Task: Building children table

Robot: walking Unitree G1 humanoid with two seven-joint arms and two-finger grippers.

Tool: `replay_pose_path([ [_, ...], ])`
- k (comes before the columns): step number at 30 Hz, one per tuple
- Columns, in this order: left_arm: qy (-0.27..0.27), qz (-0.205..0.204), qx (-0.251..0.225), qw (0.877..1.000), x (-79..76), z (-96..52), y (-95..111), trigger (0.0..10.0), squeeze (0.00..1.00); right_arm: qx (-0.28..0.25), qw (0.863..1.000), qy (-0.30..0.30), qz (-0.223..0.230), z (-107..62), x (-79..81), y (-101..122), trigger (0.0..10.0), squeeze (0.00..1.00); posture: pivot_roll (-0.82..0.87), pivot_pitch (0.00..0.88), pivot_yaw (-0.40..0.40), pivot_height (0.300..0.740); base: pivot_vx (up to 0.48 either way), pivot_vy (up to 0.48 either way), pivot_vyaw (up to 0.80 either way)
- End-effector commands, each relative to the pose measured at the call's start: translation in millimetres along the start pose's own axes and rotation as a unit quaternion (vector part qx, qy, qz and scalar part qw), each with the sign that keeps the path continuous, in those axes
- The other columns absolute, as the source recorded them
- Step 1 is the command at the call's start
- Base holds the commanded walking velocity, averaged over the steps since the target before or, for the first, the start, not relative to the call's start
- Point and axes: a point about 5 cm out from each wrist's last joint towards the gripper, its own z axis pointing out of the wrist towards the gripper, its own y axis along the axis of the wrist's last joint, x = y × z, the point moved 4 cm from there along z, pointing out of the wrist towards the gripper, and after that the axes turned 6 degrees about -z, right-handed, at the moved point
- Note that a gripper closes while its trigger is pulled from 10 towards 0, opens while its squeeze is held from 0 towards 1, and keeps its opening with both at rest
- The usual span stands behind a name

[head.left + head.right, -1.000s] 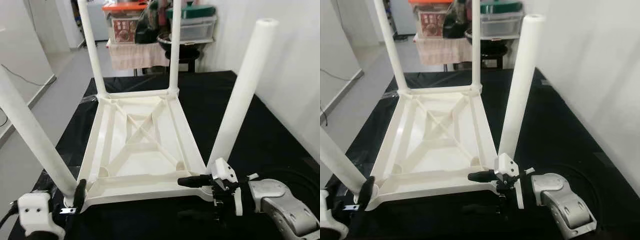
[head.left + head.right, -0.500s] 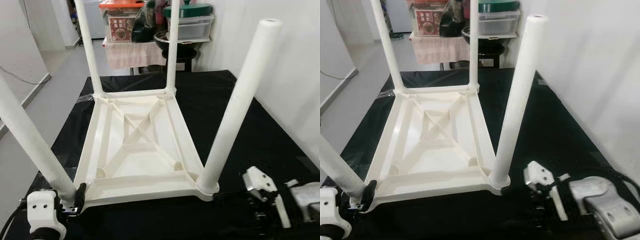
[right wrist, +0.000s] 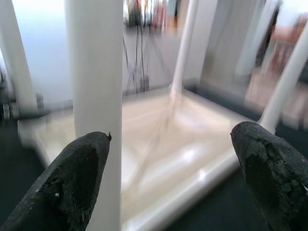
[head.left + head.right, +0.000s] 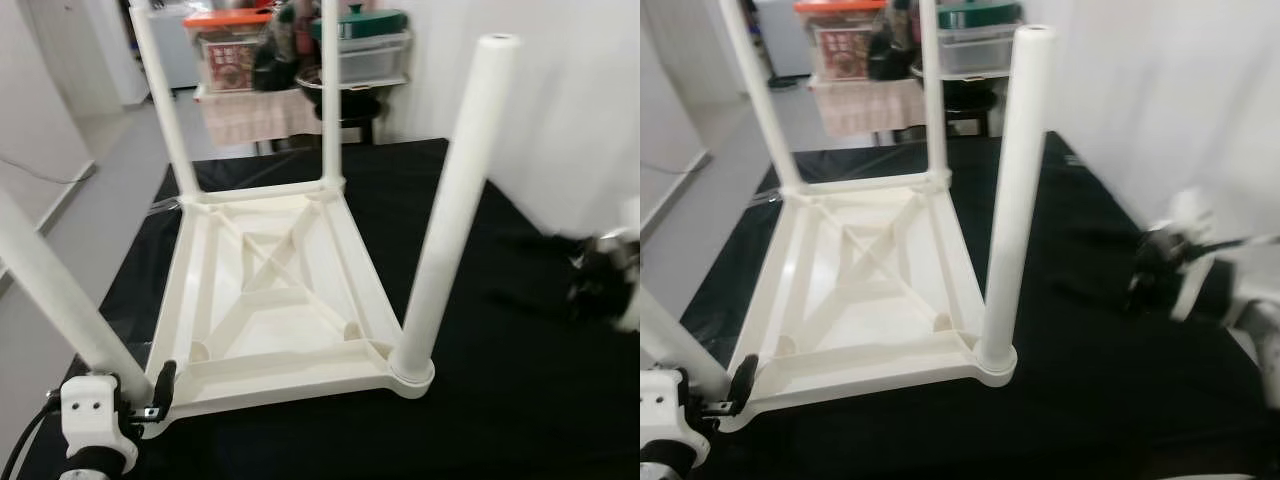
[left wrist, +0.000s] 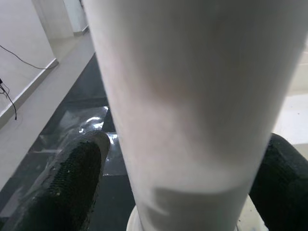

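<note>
Left gripper (image 4: 150,395): jaws open around the near-left leg (image 4: 55,295) right at its base, one black finger (image 5: 72,185) on each side of the white tube, which runs straight out between them. Right gripper (image 3: 168,180): jaws spread wide and empty; the near-right leg (image 4: 1012,190) stands just ahead of one finger and the ribbed underside of the tabletop (image 4: 275,285) lies beyond the gap. In the head views this gripper (image 4: 1160,275) is motion-blurred, off to the right of the table and well apart from it. The children's table lies upside down on the black cloth (image 4: 510,340), top face down, all four legs pointing up: the two near legs at the corners closest to the jaws, the far-left leg (image 4: 160,105) and far-right leg (image 4: 330,95) at the far corners. Past them, a side stand with storage boxes (image 4: 235,50). Handling judgement: moulded plastic, hollow tubes, likely light and fairly stiff, smooth and somewhat slippery under the pads. Long legs give leverage, so a push high up could rock a socket loose; best hold is low on a leg, near its collar, or on the tabletop's rim. All four legs look seated, so the assembly seems nearly complete; flipping it upright probably remains.
</note>
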Motion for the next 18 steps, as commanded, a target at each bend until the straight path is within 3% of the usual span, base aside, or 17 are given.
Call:
replay_pose_path([
  [1, 0.007, 0.010, 0.006, 1.000, 6.4, -0.8, -2.8, 10.0, 0.00, -0.052, 0.998, 0.020, 0.004, 7.1, 4.9, 16.0, 10.0, 0.00, -0.08, 0.000, 0.028, 0.740, 0.000, 0.000, 0.00],
  [6, 0.008, 0.008, 0.005, 1.000, 6.2, -0.6, -3.9, 10.0, 0.00, -0.084, 0.995, 0.052, -0.007, 20.1, 10.6, 28.6, 10.0, 0.00, -0.08, 0.000, 0.028, 0.740, 0.000, 0.000, 0.00],
  [10, 0.007, 0.005, 0.000, 1.000, 4.5, 1.5, -4.6, 10.0, 0.00, -0.111, 0.991, 0.067, -0.021, 46.2, 14.0, 40.2, 10.0, 0.00, -0.08, 0.000, 0.020, 0.740, 0.000, 0.000, 0.00],
  [18, -0.006, 0.005, -0.009, 1.000, -1.9, 7.1, -2.7, 10.0, 0.00, -0.121, 0.988, 0.093, 0.000, 71.5, 22.5, 41.7, 10.0, 0.00, -0.08, 0.000, 0.011, 0.740, 0.000, 0.000, 0.00],
])
